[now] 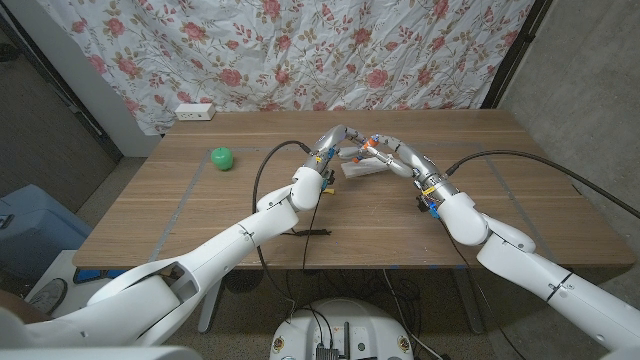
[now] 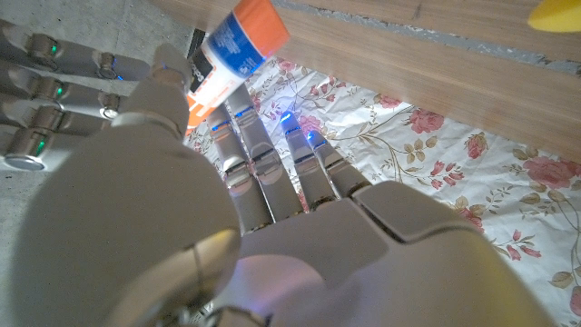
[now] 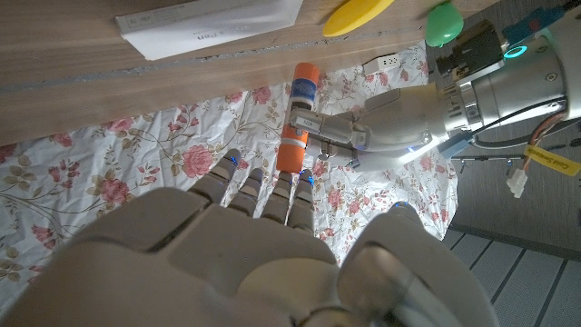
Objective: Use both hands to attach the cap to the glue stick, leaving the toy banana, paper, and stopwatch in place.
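- Floral cloth hangs behind the wooden worktop (image 1: 200, 215), where both arms meet near the middle, raised above the paper (image 1: 362, 168).
- Left robot hand (image 1: 335, 143) and right robot hand (image 1: 392, 153) are fingertip to fingertip, with the glue stick (image 3: 296, 118) between them, off the worktop.
- Right wrist view shows the stick best: an orange end, a blue and white label, and an orange section lower down at the right robot hand's fingertips (image 3: 292, 186), which I judge to be the cap (image 3: 291, 151). Left fingers pinch the labelled body from the side.
- Whether the cap is fully seated cannot be told.
- Handling, as a judgement: light, rigid plastic with a smooth, slightly slippery barrel; hold the body mid-label, hold the cap by its sides, and push straight along the axis.
- Left wrist view shows the label (image 2: 227, 54) close up. Right wrist view also shows the toy banana (image 3: 359, 15) and a green stopwatch (image 3: 444, 24).
- Head view alone gives the layout, with the stopwatch well to the left.
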Motion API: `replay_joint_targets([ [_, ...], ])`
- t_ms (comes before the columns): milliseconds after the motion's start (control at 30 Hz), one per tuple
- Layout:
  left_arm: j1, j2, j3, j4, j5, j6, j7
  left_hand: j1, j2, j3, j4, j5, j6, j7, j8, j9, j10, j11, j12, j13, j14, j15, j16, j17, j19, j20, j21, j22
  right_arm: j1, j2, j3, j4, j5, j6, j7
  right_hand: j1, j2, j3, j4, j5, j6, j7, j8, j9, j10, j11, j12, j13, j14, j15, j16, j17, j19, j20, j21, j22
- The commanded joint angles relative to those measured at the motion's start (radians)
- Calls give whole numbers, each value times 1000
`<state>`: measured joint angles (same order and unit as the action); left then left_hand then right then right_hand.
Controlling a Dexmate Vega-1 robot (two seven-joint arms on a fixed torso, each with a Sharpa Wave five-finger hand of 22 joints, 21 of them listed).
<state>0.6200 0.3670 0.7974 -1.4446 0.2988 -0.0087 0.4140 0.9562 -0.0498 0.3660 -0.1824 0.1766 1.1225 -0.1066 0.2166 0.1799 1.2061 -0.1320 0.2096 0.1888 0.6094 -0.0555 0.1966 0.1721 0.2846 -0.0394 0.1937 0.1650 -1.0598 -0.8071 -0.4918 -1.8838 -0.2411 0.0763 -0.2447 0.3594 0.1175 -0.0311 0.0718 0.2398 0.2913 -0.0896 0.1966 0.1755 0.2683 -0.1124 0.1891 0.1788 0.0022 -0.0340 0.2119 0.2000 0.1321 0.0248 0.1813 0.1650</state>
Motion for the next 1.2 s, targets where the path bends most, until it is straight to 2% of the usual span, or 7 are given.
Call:
replay_joint_targets([
  [33, -5, -2, 3, 6, 5, -7, 4, 98, 95, 6, 8, -3, 97, -14, 20, 12, 94, -88, 0, 2, 5, -171, -1, 4, 10, -23, -1, 4, 7, -2, -6, 3, 21, 5, 28, -3, 12, 8, -1, -6, 9, 2, 5, 3, 33, 3, 8, 5, 7, -12, 5, 3, 6, -6, 7, 3],
  [433, 0, 3, 2, -2, 5, -10, 1, 101, 94, 3, 10, -4, 97, -14, 19, 13, 97, -87, -3, 2, 5, -172, -3, 4, 8, -22, -2, 4, -4, 0, 0, -4, 24, 4, 13, -7, 15, 10, 0, -6, 14, 6, 5, 3, 37, 4, 7, 6, 9, -11, 6, 3, 10, -9, 8, 3],
  [1200, 17, 26, -10, -28, -6, -20, -20, 100, 93, -6, 15, -1, 85, -10, 12, 14, 86, -88, -13, 3, 3, -167, -6, 3, 7, -14, -3, 5, -32, 22, 42, 8, 48, 73, -59, -10, 16, 15, -3, -6, 17, 1, 2, 3, 36, 8, 3, 7, 15, -7, 6, 2, 31, -13, 14, 3],
])
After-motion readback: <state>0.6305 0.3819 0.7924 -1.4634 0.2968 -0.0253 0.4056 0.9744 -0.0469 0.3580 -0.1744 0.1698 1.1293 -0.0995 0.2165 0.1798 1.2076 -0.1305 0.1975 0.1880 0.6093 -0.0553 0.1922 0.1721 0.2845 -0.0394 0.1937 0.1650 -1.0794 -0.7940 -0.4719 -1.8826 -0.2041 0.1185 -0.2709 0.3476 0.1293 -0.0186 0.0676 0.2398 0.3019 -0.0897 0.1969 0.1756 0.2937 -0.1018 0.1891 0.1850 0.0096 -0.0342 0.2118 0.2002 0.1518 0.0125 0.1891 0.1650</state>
